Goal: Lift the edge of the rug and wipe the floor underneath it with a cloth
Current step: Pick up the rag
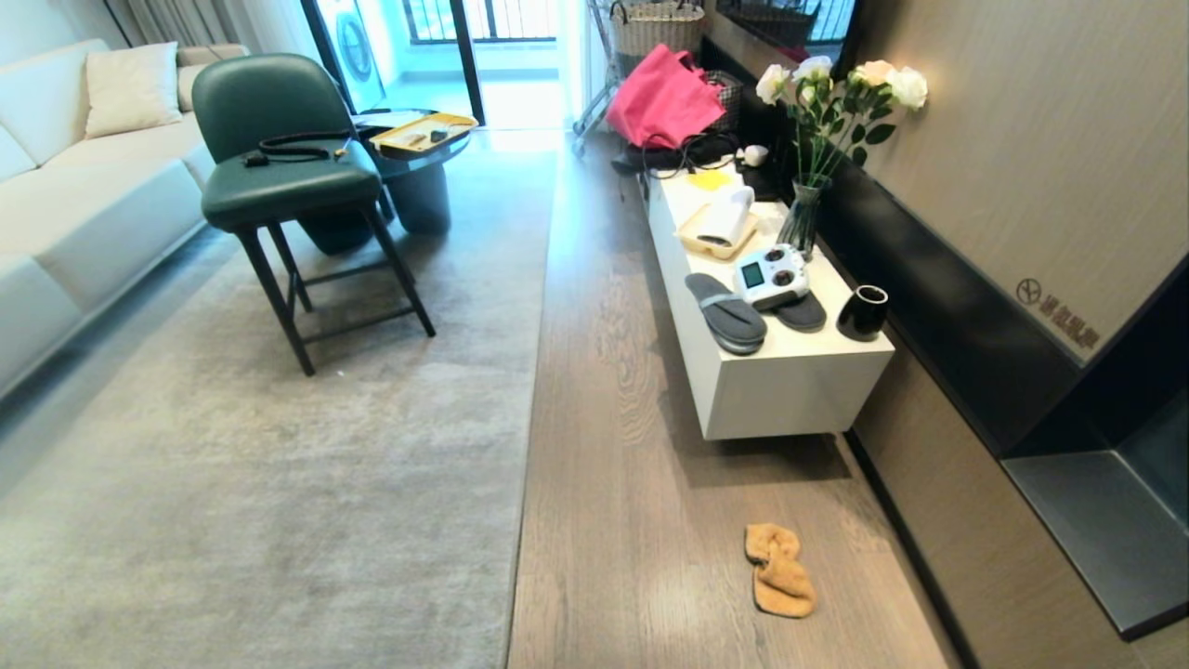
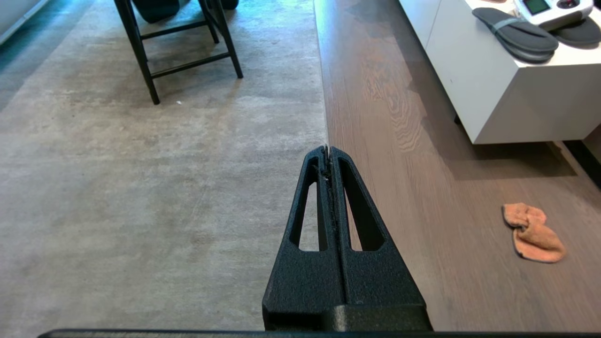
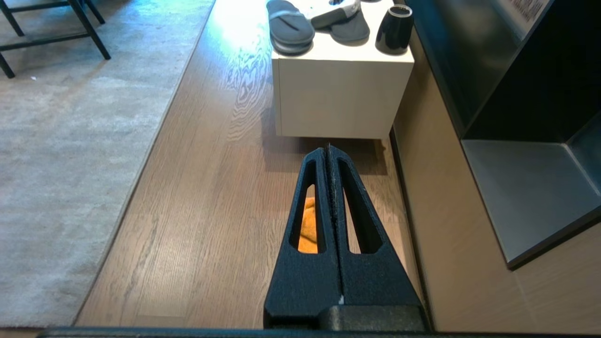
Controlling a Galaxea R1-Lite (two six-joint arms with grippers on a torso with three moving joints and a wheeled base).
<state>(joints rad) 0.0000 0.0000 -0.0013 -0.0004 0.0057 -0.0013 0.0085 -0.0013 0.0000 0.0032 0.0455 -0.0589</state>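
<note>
1. two grippers, left gripper (image 2: 329,149) and right gripper (image 3: 328,148), hang above the floor (image 1: 613,390) with fingers pressed together, holding nothing.
2. the cloth (image 1: 778,569) lies crumpled on bare planks, apart from the flat rug edge (image 1: 531,390).
3. risk: closed fingers may just shove the cloth along.
4. risk: a shallow pinch may let the rug slip.

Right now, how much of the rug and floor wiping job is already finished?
Nothing looks done yet. The rug edge lies flat on the wood floor, and the orange cloth sits crumpled on the planks, untouched. Nothing is in hand: the left pincer and right pincer are both shut and empty. Left: take the cloth, lift the edge, wipe underneath.
</note>
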